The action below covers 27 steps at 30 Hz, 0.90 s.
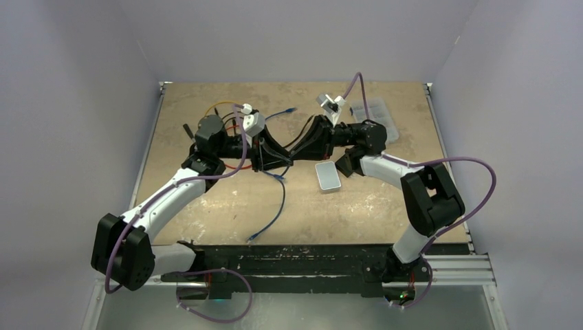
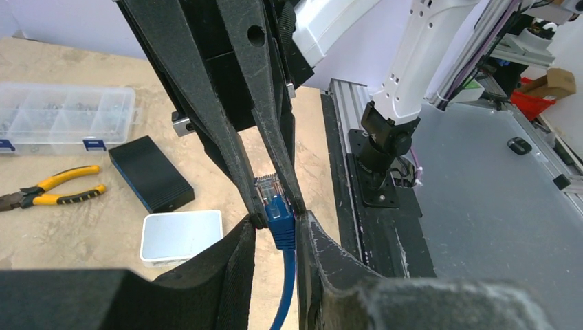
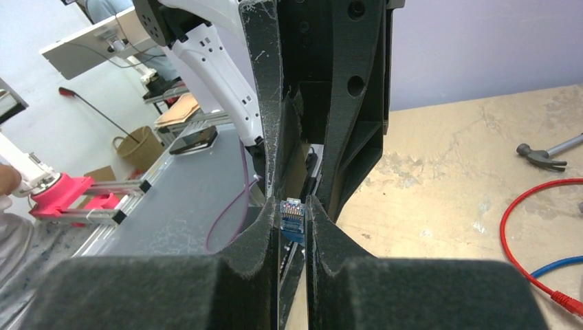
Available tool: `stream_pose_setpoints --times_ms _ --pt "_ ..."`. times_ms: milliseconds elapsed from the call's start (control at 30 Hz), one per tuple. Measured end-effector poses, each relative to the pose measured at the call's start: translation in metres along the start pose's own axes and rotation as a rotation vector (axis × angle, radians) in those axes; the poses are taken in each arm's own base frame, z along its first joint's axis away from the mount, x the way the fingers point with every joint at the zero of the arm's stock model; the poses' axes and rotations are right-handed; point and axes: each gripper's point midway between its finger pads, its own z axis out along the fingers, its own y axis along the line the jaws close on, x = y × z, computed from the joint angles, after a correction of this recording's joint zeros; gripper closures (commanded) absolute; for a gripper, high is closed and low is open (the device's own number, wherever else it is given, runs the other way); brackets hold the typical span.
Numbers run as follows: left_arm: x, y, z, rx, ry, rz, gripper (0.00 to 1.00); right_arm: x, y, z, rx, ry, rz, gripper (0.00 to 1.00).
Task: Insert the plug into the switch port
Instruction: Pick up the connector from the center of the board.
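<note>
The blue plug (image 2: 280,218) with its clear tip is held over the middle of the table, where both grippers meet tip to tip. My left gripper (image 2: 278,220) is closed around the plug's blue boot, and the blue cable (image 1: 278,206) hangs down from it. My right gripper (image 3: 293,210) is closed on the plug's clear tip (image 3: 293,214) from the opposite side. In the top view the left gripper (image 1: 283,162) and the right gripper (image 1: 294,158) touch. The white switch (image 1: 328,176) lies flat on the table just right of them; it also shows in the left wrist view (image 2: 181,237). Its ports are not visible.
A black box (image 2: 151,173) lies beside the switch. Yellow-handled pliers (image 2: 51,187) and a clear parts organizer (image 1: 377,117) lie at the back right. A hammer (image 3: 543,155), a red cable (image 3: 522,240) and more cables (image 1: 223,113) lie at the back left.
</note>
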Motion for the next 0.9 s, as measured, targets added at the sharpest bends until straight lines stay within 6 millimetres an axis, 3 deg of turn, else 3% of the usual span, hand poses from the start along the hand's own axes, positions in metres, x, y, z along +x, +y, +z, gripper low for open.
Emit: stream_pose_setpoints --times_ms 300,433,533,600,700,767,900 --pt "0.005 -0.002 0.006 0.029 0.028 -0.029 0.74 0.0 0.004 -0.002 -0.015 0.027 -0.084 1.0" --pt "0.014 -0.013 0.017 0.082 0.05 -0.045 0.72 -0.014 0.012 0.001 -0.012 -0.01 -0.17 1.0" --pt "0.02 -0.02 0.022 0.109 0.068 -0.07 0.83 -0.022 0.018 0.003 -0.012 -0.029 -0.222 1.0" --pt "0.021 -0.02 0.022 0.109 0.07 -0.072 1.0 -0.026 0.022 0.003 -0.015 -0.032 -0.245 1.0" --pt "0.022 -0.019 0.022 0.104 0.074 -0.063 1.0 -0.026 0.022 0.003 -0.015 -0.034 -0.263 1.0" --pt "0.024 -0.016 0.021 0.087 0.084 -0.056 1.0 -0.025 0.022 0.003 -0.013 -0.034 -0.273 0.92" --pt "0.024 -0.006 0.018 0.006 0.122 -0.009 1.0 -0.027 0.02 0.002 0.02 -0.051 -0.325 0.61"
